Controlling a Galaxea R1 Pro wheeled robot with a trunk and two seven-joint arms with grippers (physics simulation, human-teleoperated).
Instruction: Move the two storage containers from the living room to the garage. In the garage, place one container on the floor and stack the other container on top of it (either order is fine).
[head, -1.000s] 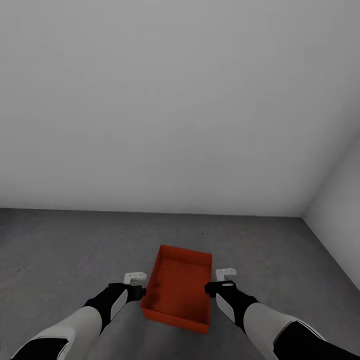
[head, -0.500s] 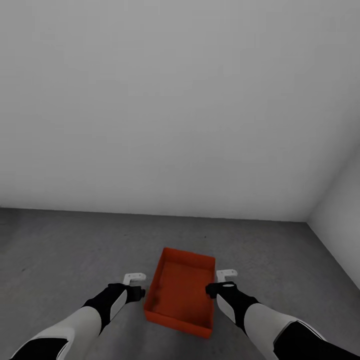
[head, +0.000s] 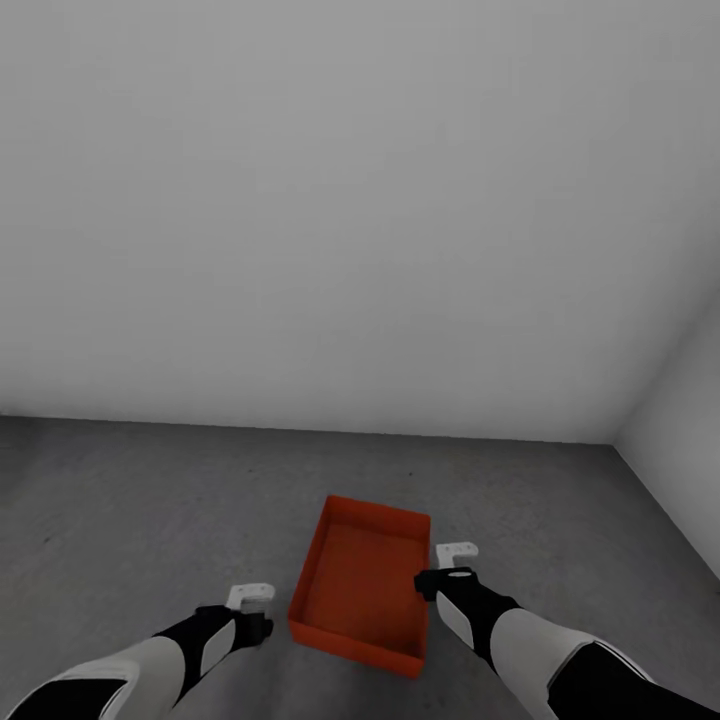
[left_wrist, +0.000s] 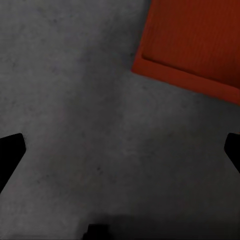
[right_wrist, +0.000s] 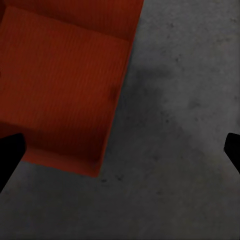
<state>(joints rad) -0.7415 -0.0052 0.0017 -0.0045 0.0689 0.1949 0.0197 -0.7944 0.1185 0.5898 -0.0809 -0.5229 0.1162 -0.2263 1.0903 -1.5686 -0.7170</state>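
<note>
Back wall (head: 330, 200): plain grey-white, unmarked, spanning the upper part of the head view. It meets a side wall (head: 680, 400) of the same colour in a corner at the right.

Floor (head: 150, 500): dark grey concrete, faintly mottled, running from the foot of the walls toward the robot. The same surface shows in the left wrist view (left_wrist: 90, 125) and in the right wrist view (right_wrist: 185, 125).

Storage container (head: 362, 585): one orange-red rectangular open-top bin, smooth-walled and shallow, nothing inside it. It rests flat on the floor between the two arms, short sides toward the back wall and toward the robot, well short of both walls. One corner of it shows in the left wrist view (left_wrist: 195, 45), and its interior and one long wall in the right wrist view (right_wrist: 65, 85).

Right arm (head: 520, 640): white forearm with black wrist, entering from the lower right.

Left arm (head: 150, 665): same build, entering from the lower left.

Right pincer (head: 452, 565): just beside the container's right wall, close to the rim; whether it touches cannot be told. Its dark fingers (right_wrist: 10, 155) stand spread wide apart, with nothing clamped between them.

Left pincer (head: 252, 608): near the container's left near corner, clearly apart from it, over bare floor. Its dark fingers (left_wrist: 10, 150) stand spread wide apart and hold nothing.
</note>
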